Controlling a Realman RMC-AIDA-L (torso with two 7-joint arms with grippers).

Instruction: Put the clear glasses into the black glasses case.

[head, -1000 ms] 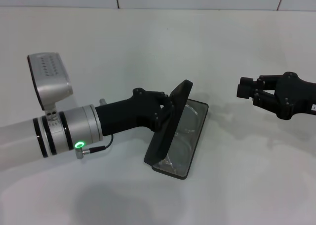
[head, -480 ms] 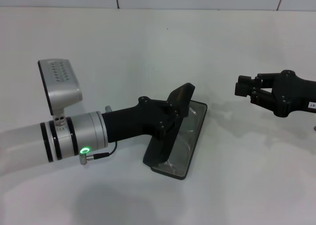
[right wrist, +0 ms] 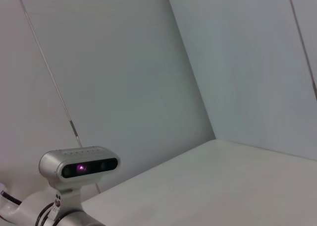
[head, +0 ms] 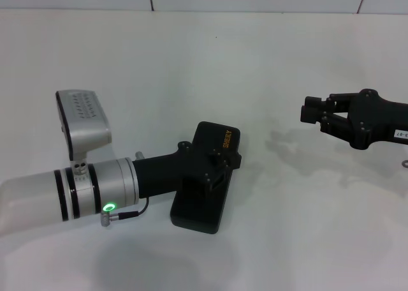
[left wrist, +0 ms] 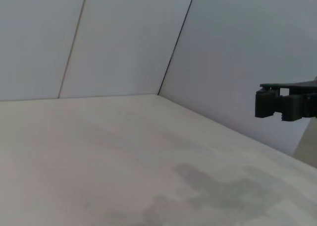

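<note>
The black glasses case (head: 193,212) lies closed on the white table in the head view, lid down, with orange lettering (head: 226,138) at its far end. My left gripper (head: 213,166) rests on top of the lid near its middle, reaching in from the left. The clear glasses are hidden; nothing of them shows outside the case. My right gripper (head: 311,110) hovers off to the right, well apart from the case, shut and holding nothing. It also shows in the left wrist view as the right gripper (left wrist: 277,106) in the air above the table.
The white table (head: 287,227) stretches around the case, with a tiled wall at the back. The left arm's silver wrist camera (head: 84,122) stands up left of the case, and the same wrist camera (right wrist: 79,167) shows in the right wrist view.
The lid, half raised a second ago with the glasses visible inside, has come down flat and the case is now closed. The left gripper moved down with it. The right gripper barely shifted.
</note>
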